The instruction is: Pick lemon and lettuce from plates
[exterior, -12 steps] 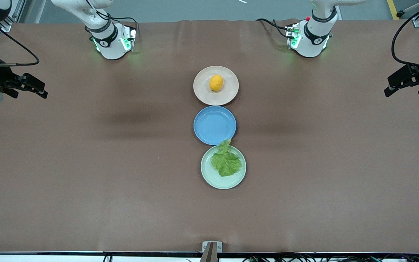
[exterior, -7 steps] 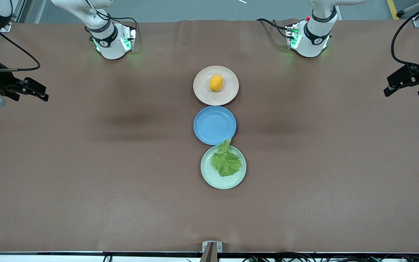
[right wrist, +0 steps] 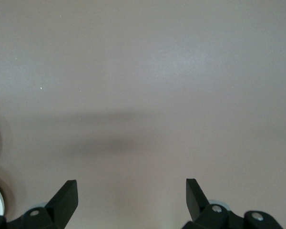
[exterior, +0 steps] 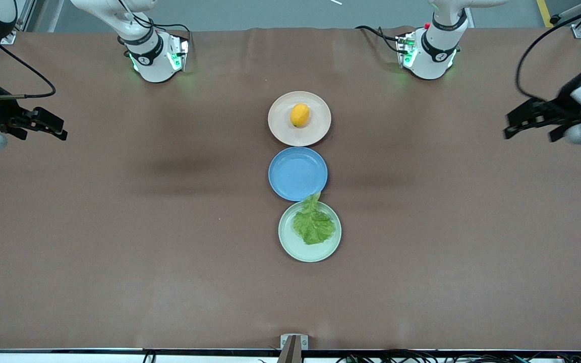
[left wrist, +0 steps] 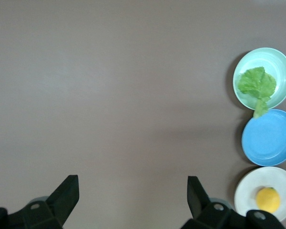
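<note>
At the table's middle, the lemon [exterior: 299, 115] lies on the beige plate [exterior: 321, 132], the lettuce [exterior: 313, 225] on the green plate [exterior: 295, 249], nearer the camera. My left gripper [exterior: 531, 124] and right gripper [exterior: 38, 125] hang wide open and empty over the table's ends. The leaf's stem overlaps the blue plate [exterior: 290, 174]; I may nudge it.

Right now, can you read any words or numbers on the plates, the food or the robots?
None can be read.
The lemon, the lettuce and the three plates carry no writing.
Each robot base has a small round mark, too small to read.
</note>
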